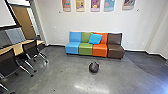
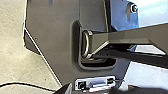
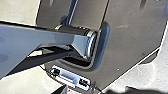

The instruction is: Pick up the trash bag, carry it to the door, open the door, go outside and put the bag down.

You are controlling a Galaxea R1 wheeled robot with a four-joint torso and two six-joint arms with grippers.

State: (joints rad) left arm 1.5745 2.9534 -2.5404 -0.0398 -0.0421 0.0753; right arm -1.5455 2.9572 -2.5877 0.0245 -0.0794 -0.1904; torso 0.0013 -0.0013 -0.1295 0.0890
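Observation:
A small dark trash bag (image 1: 94,67) sits upright on the grey floor in the head view, in front of the coloured seats and apart from them. A tan door (image 1: 24,22) stands at the far left, beyond the table. Dark parts of my left gripper (image 2: 92,89) show along the edge of the left wrist view, over the robot's base. Similar dark parts of my right gripper (image 3: 85,90) are in the right wrist view. Both grippers are far from the bag.
Blue, green, orange and brown seats (image 1: 86,49) line the back wall, with a blue pillow (image 1: 95,38) on them. At the left are a light wood table (image 1: 18,48) and black wheeled chairs (image 1: 31,49). Bare floor lies around the bag.

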